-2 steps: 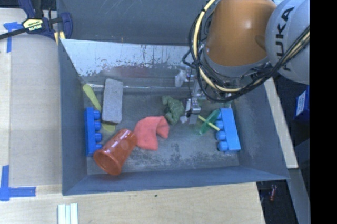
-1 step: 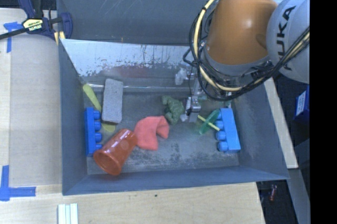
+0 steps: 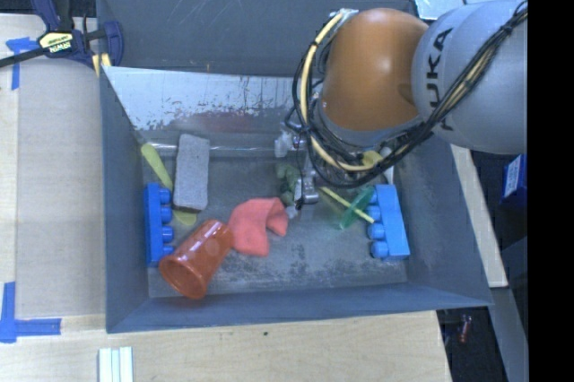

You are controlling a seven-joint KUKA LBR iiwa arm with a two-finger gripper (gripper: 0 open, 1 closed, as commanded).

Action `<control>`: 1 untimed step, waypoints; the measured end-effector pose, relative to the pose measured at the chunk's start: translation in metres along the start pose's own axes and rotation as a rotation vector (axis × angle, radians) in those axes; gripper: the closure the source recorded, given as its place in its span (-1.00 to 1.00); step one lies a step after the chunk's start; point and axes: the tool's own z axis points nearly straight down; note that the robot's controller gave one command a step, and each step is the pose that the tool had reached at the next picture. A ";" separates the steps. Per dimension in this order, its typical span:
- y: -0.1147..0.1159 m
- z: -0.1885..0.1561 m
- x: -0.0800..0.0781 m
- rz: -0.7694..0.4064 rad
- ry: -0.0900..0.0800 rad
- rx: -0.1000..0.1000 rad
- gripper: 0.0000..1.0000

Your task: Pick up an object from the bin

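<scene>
1. Currently I see the grey bin, with the arm's orange cover above its middle.
2. Gripper sits low, just beside the pink lump at mid-floor; I cannot tell whether it is clenched or released.
3. Green sticks lie between the gripper and a blue brick.

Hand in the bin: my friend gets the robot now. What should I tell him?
Hand: low in the middle of the bin, just right of the crumpled pink thing; open or shut, cannot tell.
Right of it: green and yellow sticks, a blue brick.
Left: tipped orange cup, grey block, second blue brick.
Done: nothing seen lifted.
To do: grasp one thing, lift it out.
</scene>
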 end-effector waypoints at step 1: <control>0.026 0.066 0.006 0.022 -0.004 0.000 -1.00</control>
